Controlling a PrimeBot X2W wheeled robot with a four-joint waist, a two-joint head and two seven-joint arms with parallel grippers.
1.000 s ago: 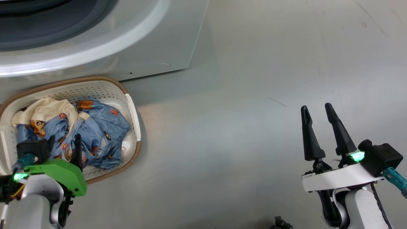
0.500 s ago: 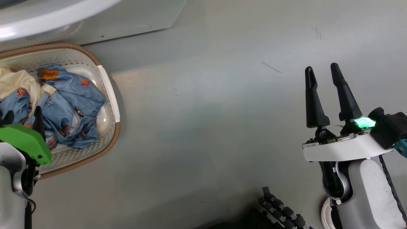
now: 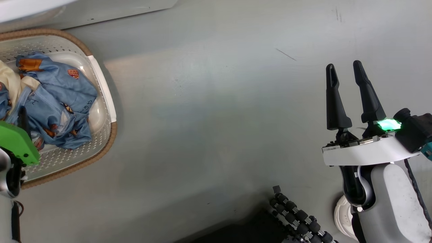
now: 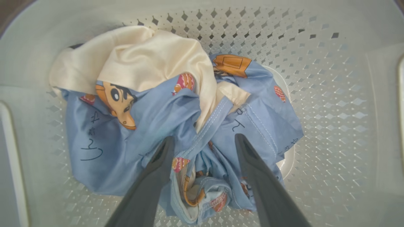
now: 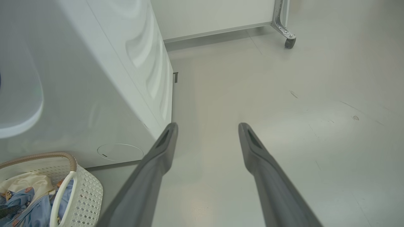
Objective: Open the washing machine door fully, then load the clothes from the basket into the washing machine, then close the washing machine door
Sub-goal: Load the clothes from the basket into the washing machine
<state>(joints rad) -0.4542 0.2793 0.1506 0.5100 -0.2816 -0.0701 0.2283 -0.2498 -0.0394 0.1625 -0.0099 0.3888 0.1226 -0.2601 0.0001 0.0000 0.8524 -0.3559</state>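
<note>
Left wrist view: left gripper [image 4: 204,137] spread just above clothes [image 4: 151,126] in basket [image 4: 331,94] | head view: right gripper [image 3: 344,64] spread over floor [image 3: 219,118], well right of basket.

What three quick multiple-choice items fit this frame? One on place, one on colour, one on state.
1. Where are the clothes?
A beside the basket
B inside it
C under it

2. What colour is the basket's rim?
A brown
B black
C red

3. What state is the left gripper in?
A shut on the clothes
B shut, holding nothing
C open, over the clothes

Answers:
1 B: the left wrist view shows the blue and cream fabric bunched on the perforated floor, with walls all round.
2 A: the head view shows a brown woven-look band along the edge.
3 C: the left wrist view shows its two fingers standing well apart above the fabric.
</note>
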